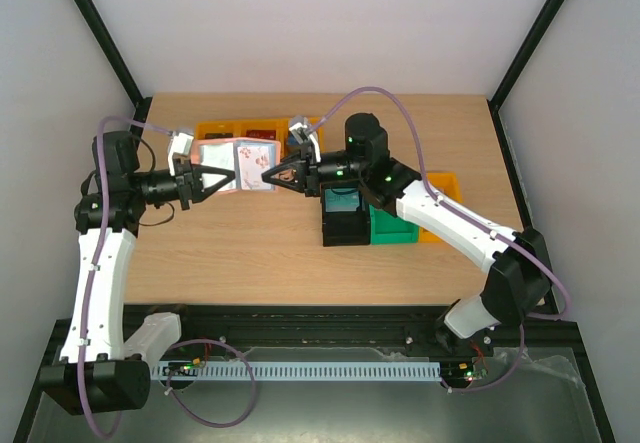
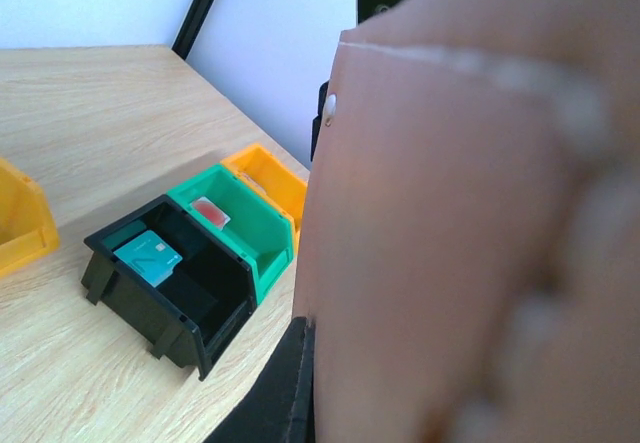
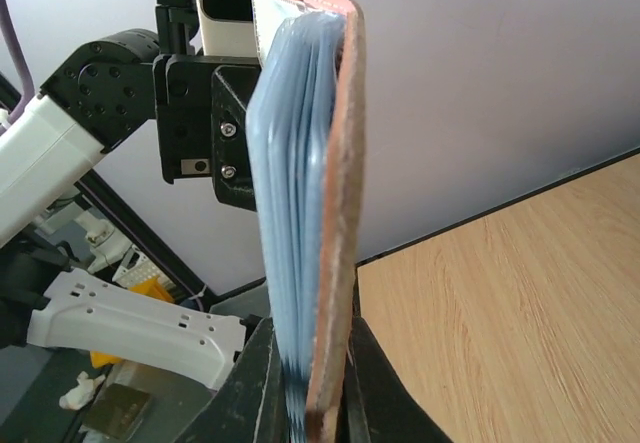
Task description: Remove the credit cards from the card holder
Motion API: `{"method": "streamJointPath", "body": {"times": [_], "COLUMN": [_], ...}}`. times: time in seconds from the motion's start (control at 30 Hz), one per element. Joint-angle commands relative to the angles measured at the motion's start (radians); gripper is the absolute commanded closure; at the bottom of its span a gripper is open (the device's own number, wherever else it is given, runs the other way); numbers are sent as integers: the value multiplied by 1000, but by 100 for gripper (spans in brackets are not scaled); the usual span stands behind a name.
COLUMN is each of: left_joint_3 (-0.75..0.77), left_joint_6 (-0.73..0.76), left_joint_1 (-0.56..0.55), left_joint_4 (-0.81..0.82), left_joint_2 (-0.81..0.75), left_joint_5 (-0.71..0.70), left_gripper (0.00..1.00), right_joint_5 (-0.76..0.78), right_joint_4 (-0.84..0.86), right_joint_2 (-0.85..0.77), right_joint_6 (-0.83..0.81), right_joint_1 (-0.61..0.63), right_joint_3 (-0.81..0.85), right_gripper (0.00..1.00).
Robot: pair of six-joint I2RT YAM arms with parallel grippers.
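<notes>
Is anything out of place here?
Nothing is spilled or damaged. The one unusual sight is the card holder, held open in the air above the table, pinched between the left gripper and right gripper. A teal card lies in the black bin, a red card in the green bin.

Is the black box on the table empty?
No, the left wrist view shows a teal card lying inside the black box.
</notes>
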Motion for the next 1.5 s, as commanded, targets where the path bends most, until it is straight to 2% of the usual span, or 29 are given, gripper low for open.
{"method": "streamJointPath", "body": {"times": [0.0,0.03,0.1,0.13,0.23,0.37,0.47,0.53,0.63,0.7,0.8,0.93,1.07,1.23,1.47], "left_joint_3": [12,7,-7,-11,-27,-47,-36,-18,9,17,2,-55,-67,-58,-70], "left_joint_6": [-7,-40,-105,-123,-165,-215,-211,-197,-181,-180,-207,-256,-246,-254,-237], "left_joint_1": [7,10,20,26,45,74,83,86,87,87,81,47,43,67,67], "left_joint_4": [10,30,76,88,118,156,153,141,127,128,150,194,192,192,180], "left_joint_2": [-12,-12,-11,-12,-11,-18,-20,-15,-9,-10,-14,-25,-27,-31,-28], "left_joint_5": [9,-23,-102,-142,-229,-261,-326,-365,-386,-355,-259,-209,-235,-173,-192], "left_gripper": [96,88,55,45,32,26,25,25,25,31,43,46,47,47,51], "right_joint_5": [-1,20,81,116,301,572,768,974,1227,1280,1185,883,693,557,393], "right_joint_4": [81,66,14,-13,-120,-322,-433,-526,-697,-746,-738,-611,-507,-429,-330], "right_joint_2": [-26,-32,-44,-49,-58,-53,-37,1,93,150,207,217,204,172,127], "right_joint_6": [36,27,4,-8,-13,-43,-60,-61,-70,-83,-112,-123,-133,-130,-117], "right_joint_1": [-1,-1,-1,-1,-1,12,41,85,163,209,246,246,246,240,213], "right_joint_3": [-10,-10,-6,-3,17,106,174,230,355,420,468,450,423,367,292], "right_gripper": [98,98,98,98,98,98,98,98,98,98,98,98,98,98,98]}}
